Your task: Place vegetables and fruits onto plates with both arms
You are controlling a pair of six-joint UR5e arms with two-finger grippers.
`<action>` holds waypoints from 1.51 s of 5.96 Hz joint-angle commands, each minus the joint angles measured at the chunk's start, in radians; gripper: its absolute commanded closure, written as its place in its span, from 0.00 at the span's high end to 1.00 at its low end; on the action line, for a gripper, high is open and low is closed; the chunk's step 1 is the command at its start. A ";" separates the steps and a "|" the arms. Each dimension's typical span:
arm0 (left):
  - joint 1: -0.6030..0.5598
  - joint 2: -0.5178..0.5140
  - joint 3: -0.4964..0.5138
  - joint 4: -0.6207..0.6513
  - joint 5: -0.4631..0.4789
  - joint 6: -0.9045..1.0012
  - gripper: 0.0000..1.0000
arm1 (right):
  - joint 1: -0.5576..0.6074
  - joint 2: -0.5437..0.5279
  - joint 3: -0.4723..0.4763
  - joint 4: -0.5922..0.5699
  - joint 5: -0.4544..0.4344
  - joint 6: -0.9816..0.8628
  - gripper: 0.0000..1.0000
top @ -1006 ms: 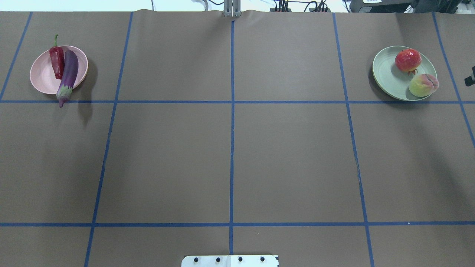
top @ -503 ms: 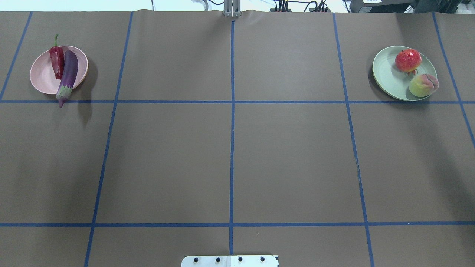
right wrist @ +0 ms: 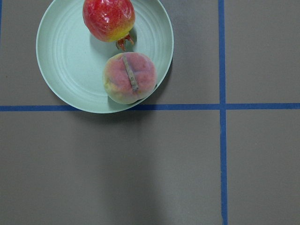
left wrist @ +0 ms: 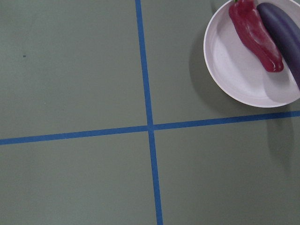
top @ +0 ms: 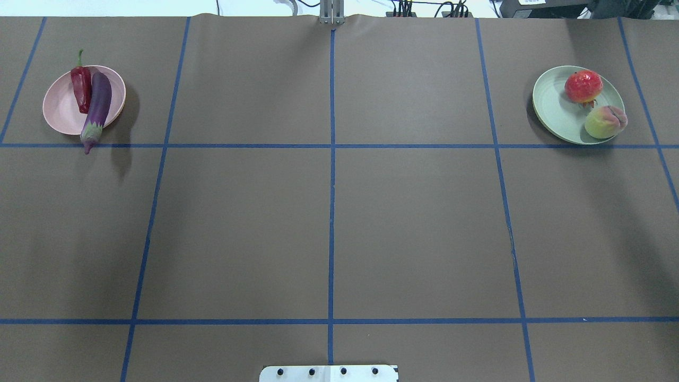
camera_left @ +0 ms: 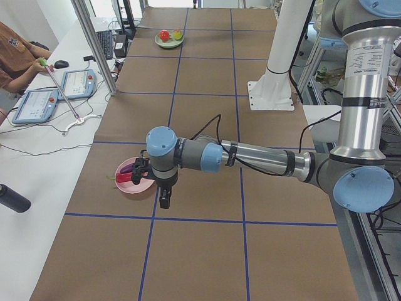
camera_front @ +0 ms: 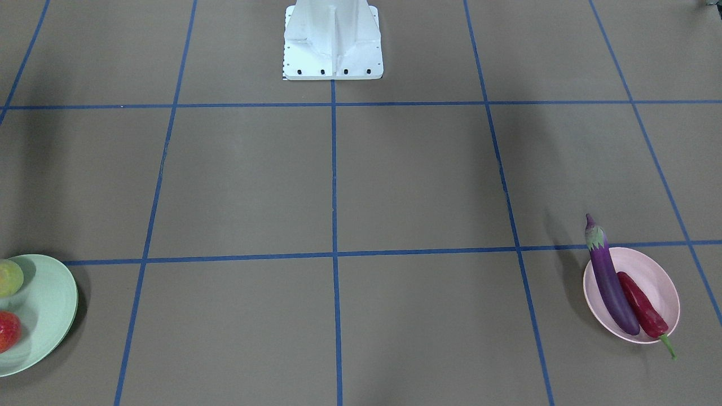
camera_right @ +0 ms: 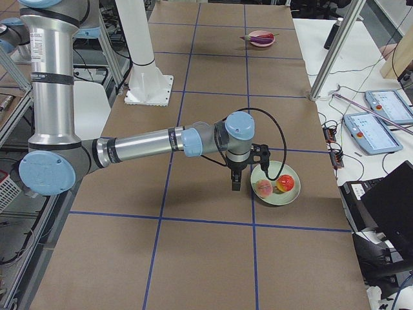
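The purple eggplant [top: 98, 106] and the red chili pepper [top: 81, 87] lie on the pink plate [top: 61, 114] at far left; the eggplant's cap hangs over the rim. The red bumpy fruit [top: 583, 86] and the peach [top: 604, 121] sit on the mint green plate [top: 554, 109] at far right. My left gripper [camera_left: 164, 199] hangs beside the pink plate [camera_left: 139, 185], above the table. My right gripper [camera_right: 236, 184] hangs beside the green plate [camera_right: 274, 197]. Both are open. Neither shows in the overhead view.
The brown table carries a grid of blue tape lines [top: 331, 159]. The white base block [top: 329, 373] stands at the near edge. Metal posts [camera_left: 94, 44] and operators' tablets [camera_left: 78, 81] stand along the far side of the table.
A dark part at the overhead view's right edge, near the green plate, has left the view. The fruits, vegetables and plates have not moved.
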State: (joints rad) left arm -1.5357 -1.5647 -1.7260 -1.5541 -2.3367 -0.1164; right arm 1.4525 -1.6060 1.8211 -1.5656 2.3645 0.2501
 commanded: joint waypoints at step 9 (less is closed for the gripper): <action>0.002 0.109 -0.149 -0.006 -0.035 -0.009 1.00 | 0.000 -0.006 -0.051 0.007 0.087 0.008 1.00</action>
State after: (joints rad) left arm -1.5352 -1.4615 -1.8654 -1.5611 -2.3734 -0.1242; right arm 1.4526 -1.6110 1.7750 -1.5585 2.4510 0.2558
